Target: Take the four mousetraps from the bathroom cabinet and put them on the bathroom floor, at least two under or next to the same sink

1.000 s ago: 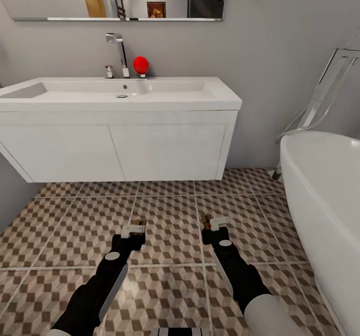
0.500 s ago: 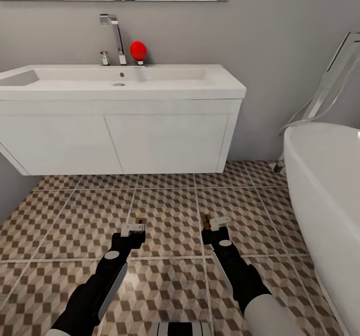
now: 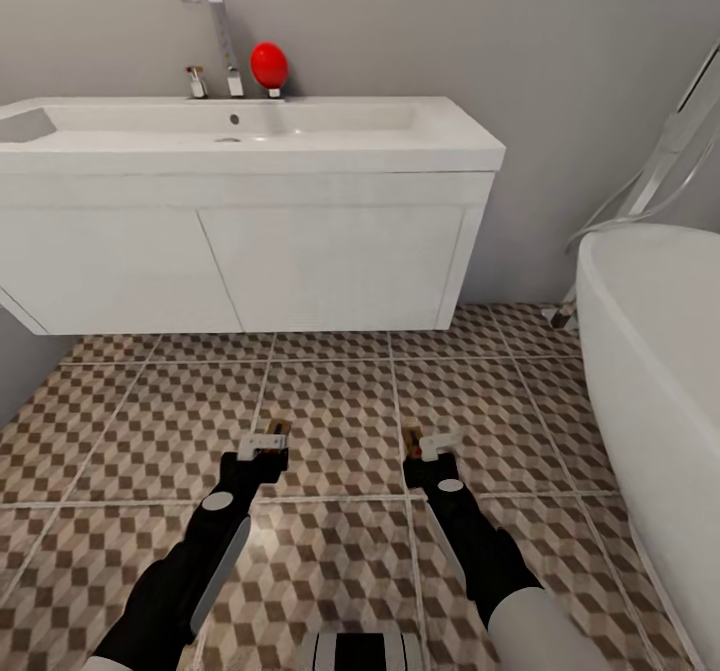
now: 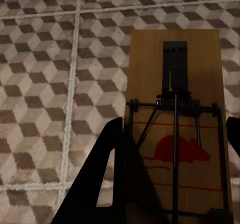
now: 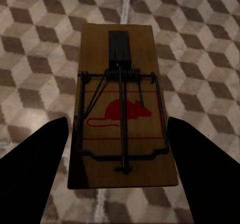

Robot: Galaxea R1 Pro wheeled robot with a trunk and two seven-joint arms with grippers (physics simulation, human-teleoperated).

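While both arms reach out over the tiled floor (image 3: 330, 401) before the sink (image 3: 250, 136), each gripper carries a mousetrap. Left gripper (image 3: 266, 443) is clamped on one mousetrap (image 4: 175, 129); right gripper (image 3: 428, 445) on another (image 5: 121, 108).

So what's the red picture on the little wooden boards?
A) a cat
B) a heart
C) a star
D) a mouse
D: each wrist view shows a red mouse shape printed on the mousetrap, under the dark wire; the other trap carries the same mark.
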